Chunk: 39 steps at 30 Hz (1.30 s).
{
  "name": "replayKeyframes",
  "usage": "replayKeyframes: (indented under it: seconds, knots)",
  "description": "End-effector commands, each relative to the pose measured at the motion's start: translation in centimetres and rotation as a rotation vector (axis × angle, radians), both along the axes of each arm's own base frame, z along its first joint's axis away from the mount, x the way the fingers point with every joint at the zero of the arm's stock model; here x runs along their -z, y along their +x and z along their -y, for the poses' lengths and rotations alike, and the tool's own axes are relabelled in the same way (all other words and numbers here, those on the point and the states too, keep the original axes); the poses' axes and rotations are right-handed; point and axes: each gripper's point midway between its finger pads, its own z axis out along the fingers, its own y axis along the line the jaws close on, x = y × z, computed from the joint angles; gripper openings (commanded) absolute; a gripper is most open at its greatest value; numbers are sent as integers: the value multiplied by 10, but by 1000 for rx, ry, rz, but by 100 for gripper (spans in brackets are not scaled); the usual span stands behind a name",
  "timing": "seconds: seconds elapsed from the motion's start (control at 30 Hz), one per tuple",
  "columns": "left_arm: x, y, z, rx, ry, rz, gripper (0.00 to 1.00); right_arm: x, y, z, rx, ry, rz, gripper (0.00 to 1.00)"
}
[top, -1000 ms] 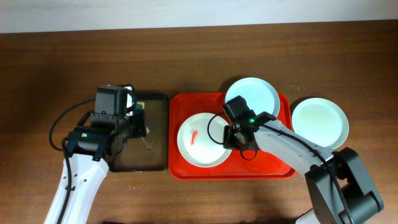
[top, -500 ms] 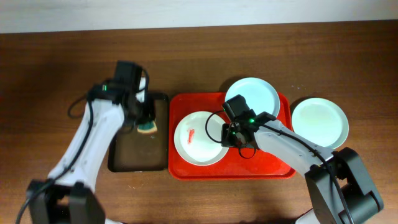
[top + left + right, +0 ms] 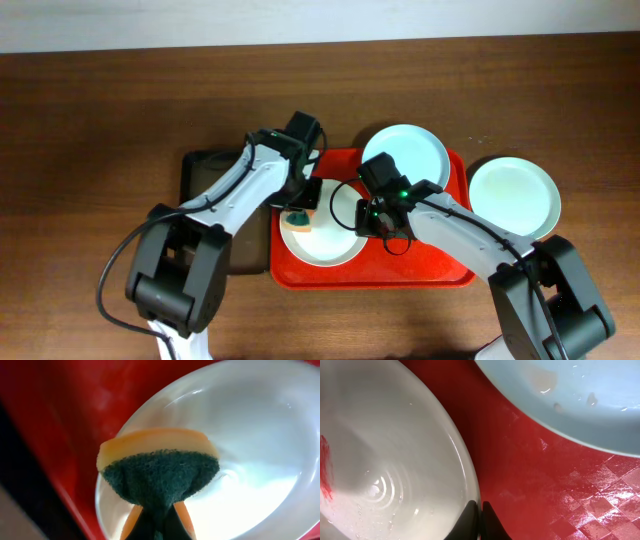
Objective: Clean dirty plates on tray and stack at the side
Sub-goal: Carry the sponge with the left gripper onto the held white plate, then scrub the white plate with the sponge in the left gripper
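**A:** We are holding the sponge [image 3: 159,467] over the white plate [image 3: 325,245]. The left fingers [image 3: 305,197] are squeezing the sponge tight, and the right fingers [image 3: 491,522] are pinching that plate's rim on its right edge.

**B:** So we are scrubbing now, we reckon. The red smear [image 3: 325,477] is sitting well in from the pinched rim. We should be pressing down there and wiping in short strokes, pinning the rim so the plate is not skating across the tray [image 3: 420,265].

**A:** We cannot tell whether the sponge is touching yet. Its green scouring side is showing to the left wrist camera, with yellow foam along the far edge and its length lying across the view.

**B:** The plate is lying flat, face up, in the tray's left half. Being round, it is giving us no long axis; only the smear is running as a short streak.

**A:** The pale blue plate [image 3: 405,153] is resting at the tray's far right corner. A third plate [image 3: 513,195] is sitting on the table [image 3: 100,100], just right of the tray.
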Motion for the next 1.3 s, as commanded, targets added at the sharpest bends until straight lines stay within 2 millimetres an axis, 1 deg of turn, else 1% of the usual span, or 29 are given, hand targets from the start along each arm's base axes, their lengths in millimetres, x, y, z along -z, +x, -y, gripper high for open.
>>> replayKeyframes:
  seconds: [0.0,0.07,0.13,0.2,0.23,0.27,0.3,0.33,0.37,0.4,0.5,0.57,0.6,0.63,0.7,0.73,0.77,0.8,0.9,0.93,1.0,1.03,1.07,1.13,1.17,1.23,1.27]
  knots:
    - [11,2,4,-68,39,5,0,6,-5,-1,-17,-7,-18,4]
    - [18,3,3,-87,49,-2,0,6,-5,-1,-17,-7,-18,4]
    - [33,0,3,-92,68,-28,0,6,-5,-1,-18,-7,-19,4]
    - [49,-7,7,-81,72,-72,0,6,-5,-1,-17,-7,-19,4]
    - [55,-16,16,-51,38,-118,0,6,-5,-1,-17,-7,-19,4]
    - [56,-26,30,29,-41,-166,0,6,-5,-1,-18,-7,-19,4]
    - [52,-33,40,78,-105,-196,0,6,-5,-1,-18,-7,-19,4]
    - [39,-35,50,107,-197,-211,0,6,-5,-1,-17,-7,-19,4]
    - [31,-33,52,98,-233,-205,0,6,-5,-1,-18,-7,-19,4]
    - [17,-27,51,85,-275,-185,0,6,-5,-1,-17,-7,-19,4]
    - [-35,-3,39,53,-340,-45,0,6,-5,-1,-17,-7,-19,4]
    - [-55,8,30,43,-327,41,0,6,-5,-1,-17,-7,-19,4]
    - [-60,13,21,36,-274,90,0,6,-5,-1,-17,-7,-19,4]
    - [-59,15,17,33,-245,103,0,6,-5,-1,-18,-7,-19,4]
    - [-51,15,11,29,-195,109,0,6,-5,-1,-18,-7,-20,4]
    - [-40,13,6,5,-153,116,0,6,-5,-1,-18,-7,-20,4]
    - [-33,12,2,-10,-133,116,0,6,-5,-1,-17,-7,-20,4]
    - [-21,10,-2,-26,-117,117,0,6,-5,-1,-17,-7,-20,4]
    - [8,0,-9,-77,-110,110,0,6,-5,-1,-17,-7,-20,4]
    - [14,-3,-9,-86,-111,108,0,6,-5,-1,-17,-7,-20,4]
    - [31,-15,-13,-143,-119,78,0,6,-5,-1,-17,-7,-20,4]
    - [40,-26,-13,-148,-133,45,0,6,-5,-1,-17,-7,-20,4]
    - [44,-31,-13,-146,-142,32,0,6,-5,-1,-17,-7,-19,4]
    - [47,-37,-8,-141,-178,10,0,6,-5,-1,-17,-6,-19,4]
    - [46,-40,-1,-134,-222,-5,0,6,-5,-1,-17,-6,-19,4]
    - [38,-39,19,-112,-332,-19,0,6,-5,-1,-17,-6,-19,4]
    - [29,-37,35,-88,-432,-22,0,6,-5,-1,-17,-7,-19,4]
